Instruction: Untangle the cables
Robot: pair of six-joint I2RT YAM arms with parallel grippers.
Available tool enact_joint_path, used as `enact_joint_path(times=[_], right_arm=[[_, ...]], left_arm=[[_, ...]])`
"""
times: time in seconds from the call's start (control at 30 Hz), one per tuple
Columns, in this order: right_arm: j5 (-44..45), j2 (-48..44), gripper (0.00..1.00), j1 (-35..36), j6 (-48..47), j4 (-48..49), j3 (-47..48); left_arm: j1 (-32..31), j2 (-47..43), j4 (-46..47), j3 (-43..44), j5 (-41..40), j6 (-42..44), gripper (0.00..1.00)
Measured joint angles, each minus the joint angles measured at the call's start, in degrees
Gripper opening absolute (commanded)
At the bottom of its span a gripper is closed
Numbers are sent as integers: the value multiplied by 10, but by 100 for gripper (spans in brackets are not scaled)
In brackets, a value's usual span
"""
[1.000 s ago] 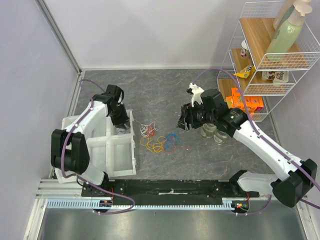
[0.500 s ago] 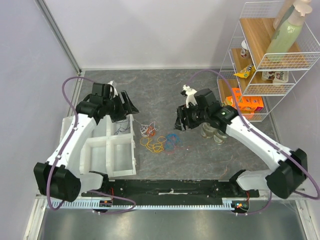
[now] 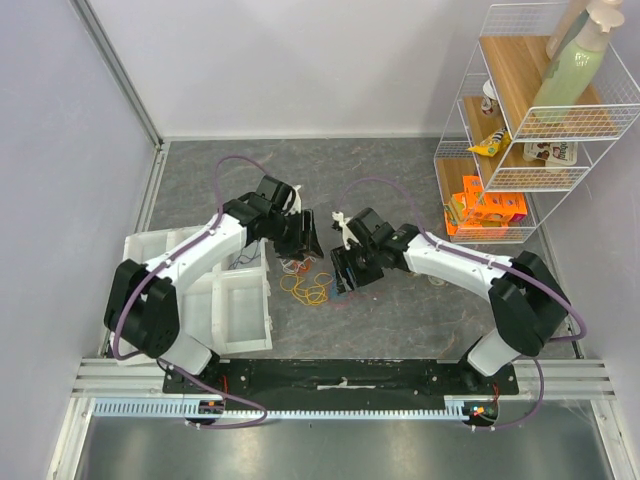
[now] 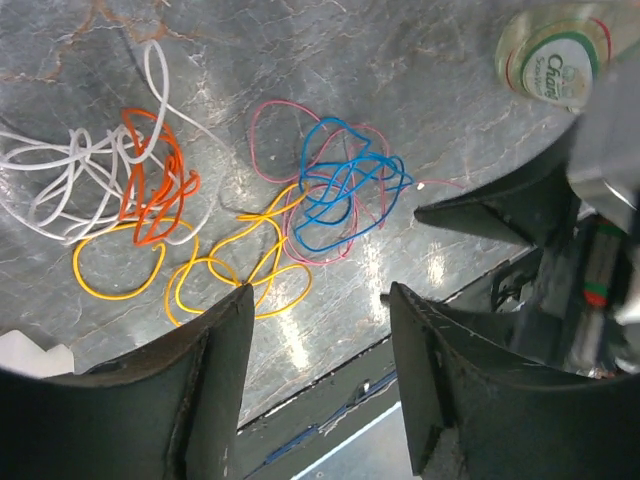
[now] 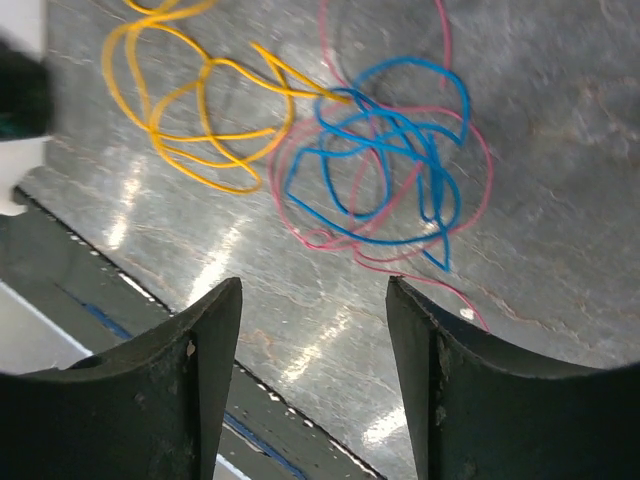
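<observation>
Jaws apart on left gripper [image 4: 318,300] and right gripper [image 5: 312,300], both empty above cables [image 4: 338,188]. Blue, pink, yellow interlocked toward surface [image 3: 400,170] near edge; I judge most untangling left.

Even, bright overhead light fills the cell, and shadows under my arms [image 3: 195,256] fall soft and short. Beyond my left fingers [image 4: 205,400] and my right fingers [image 5: 195,385], white glare streaks the grey tabletop [image 5: 560,90]. The fingers themselves sit dark and blurred at close range — the cables [image 4: 340,195] ahead of them read sharp.
</observation>
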Motion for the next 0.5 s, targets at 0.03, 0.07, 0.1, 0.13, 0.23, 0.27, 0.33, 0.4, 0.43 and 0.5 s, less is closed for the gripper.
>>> enact_joint_path(times=[0.03,0.07,0.1,0.13,0.23,0.27,0.33,0.4,0.43,0.5], right_arm=[[7,0,67,1,4,0,-7],[15,-1,67,0,10,2,-17],[23,-1,66,0,17,5,-28],[28,-1,66,0,26,8,-39],[38,-5,66,-1,48,11,-65],[39,-7,66,-1,58,12,-73],[42,-11,66,-1,75,18,-79],[52,-13,67,1,91,35,-79],[57,-13,67,2,99,42,-79],[68,-14,67,2,115,58,-79]], left_arm=[[1,2,0,0,3,7,71],[0,2,-1,0,7,13,72],[-1,1,0,0,14,19,72],[-5,0,4,-3,20,25,72],[-19,-10,13,-30,38,37,70],[-24,-15,16,-45,45,41,70],[-34,-20,17,-75,57,49,70],[-44,-21,20,-100,62,60,70],[-48,-21,20,-110,63,65,70],[-53,-21,20,-125,62,73,71]])
